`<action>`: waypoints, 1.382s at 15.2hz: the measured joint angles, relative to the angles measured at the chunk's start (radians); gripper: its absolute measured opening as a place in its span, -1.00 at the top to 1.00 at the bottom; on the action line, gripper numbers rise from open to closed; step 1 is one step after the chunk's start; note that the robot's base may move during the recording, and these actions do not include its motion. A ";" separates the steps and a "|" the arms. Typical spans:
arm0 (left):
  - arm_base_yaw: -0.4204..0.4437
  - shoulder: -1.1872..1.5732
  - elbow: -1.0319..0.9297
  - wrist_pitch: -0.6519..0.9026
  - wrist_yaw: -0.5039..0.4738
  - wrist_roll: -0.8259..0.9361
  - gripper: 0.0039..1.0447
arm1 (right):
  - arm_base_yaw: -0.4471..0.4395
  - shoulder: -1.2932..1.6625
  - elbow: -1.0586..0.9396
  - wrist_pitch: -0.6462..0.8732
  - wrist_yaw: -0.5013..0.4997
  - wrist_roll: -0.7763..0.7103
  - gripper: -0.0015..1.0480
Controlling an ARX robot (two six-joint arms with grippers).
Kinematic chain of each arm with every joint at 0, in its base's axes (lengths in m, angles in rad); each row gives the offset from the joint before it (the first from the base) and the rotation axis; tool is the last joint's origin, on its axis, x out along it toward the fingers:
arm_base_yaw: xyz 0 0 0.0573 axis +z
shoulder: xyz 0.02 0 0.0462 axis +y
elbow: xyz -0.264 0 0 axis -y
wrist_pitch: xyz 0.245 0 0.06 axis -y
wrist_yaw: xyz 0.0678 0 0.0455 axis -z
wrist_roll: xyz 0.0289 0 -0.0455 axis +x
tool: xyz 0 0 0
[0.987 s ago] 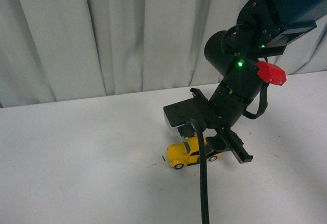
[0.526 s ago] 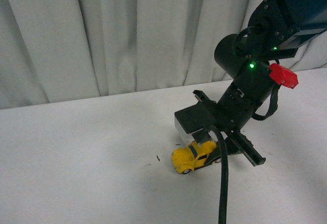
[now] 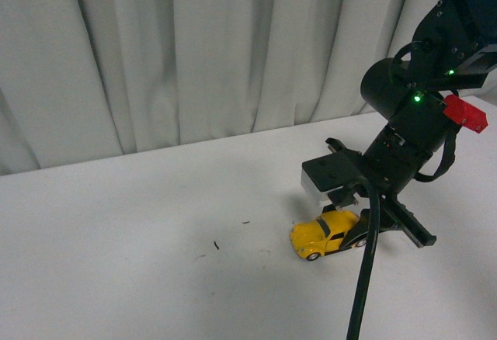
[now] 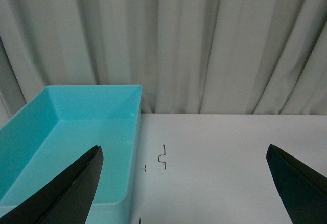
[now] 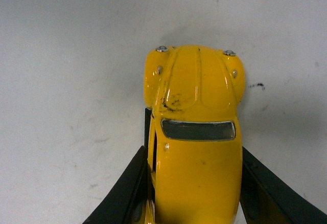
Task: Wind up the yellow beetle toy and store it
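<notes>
Right gripper (image 5: pixel 195 157) fingers pinch the yellow car (image 3: pixel 326 235) by its flanks, wheels apparently on the white table (image 3: pixel 116 239), a grip you'd want for dragging it to wind the spring; left gripper (image 4: pixel 183 152) hangs spread wide, facing the teal bin (image 4: pixel 92 87).

Right gripper (image 3: pixel 351 217) is clasping the rear of the yellow beetle toy (image 3: pixel 322 236) | toy is sitting wheels-down on the white table (image 3: pixel 116 239), nose pointing towards the robot's left | black cable (image 3: pixel 361 278) is trailing across the foreground | pale curtain (image 3: pixel 194 60) is hanging behind.
</notes>
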 joint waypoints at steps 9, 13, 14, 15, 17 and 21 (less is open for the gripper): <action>0.000 0.000 0.000 0.000 0.000 0.000 -0.88 | -0.190 -0.064 -0.126 0.058 0.003 0.001 0.20; 0.000 0.000 0.000 0.000 0.000 0.000 -0.88 | -0.219 -0.073 -0.130 0.054 0.004 0.000 0.20; 0.000 0.000 0.000 0.000 0.000 0.000 -0.88 | -0.219 -0.074 -0.132 0.059 0.003 -0.002 0.12; 0.000 0.000 0.000 0.000 0.000 0.000 -0.88 | -0.219 -0.074 -0.135 0.065 0.009 -0.002 -0.11; 0.000 0.000 0.000 0.000 0.000 0.000 -0.88 | -0.217 -0.074 -0.142 0.066 0.012 -0.002 -0.59; 0.000 0.000 0.000 0.000 0.000 0.000 -0.88 | -0.211 -0.074 -0.143 0.075 0.015 -0.002 -0.87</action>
